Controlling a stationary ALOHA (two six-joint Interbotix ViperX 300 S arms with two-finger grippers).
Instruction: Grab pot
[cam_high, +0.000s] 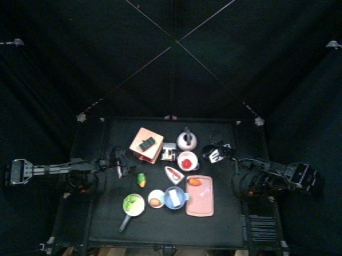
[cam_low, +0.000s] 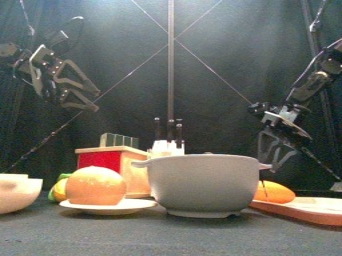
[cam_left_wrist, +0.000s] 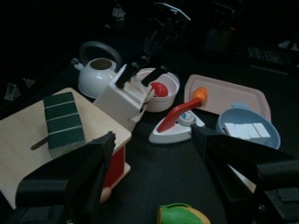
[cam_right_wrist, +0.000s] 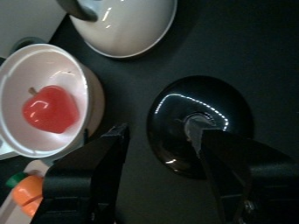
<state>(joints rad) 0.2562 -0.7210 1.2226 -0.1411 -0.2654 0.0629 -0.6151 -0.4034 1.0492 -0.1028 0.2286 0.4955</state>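
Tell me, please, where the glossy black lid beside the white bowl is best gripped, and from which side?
Probably from straight above, closing on the knob at its centre. The black lid lies flat with clear table between it and the white bowl and the white kettle. The open right tool hangs over its edge. A knob can be made out at the lid's centre.

**Both arms poised, tools spread wide**

The right arm reaches in from its side, its tool (cam_right_wrist: 158, 162) pointing down with jaws standing wide apart and holding nothing. The left arm hangs raised on the opposite side, its tool (cam_left_wrist: 158, 171) likewise parted and unladen.
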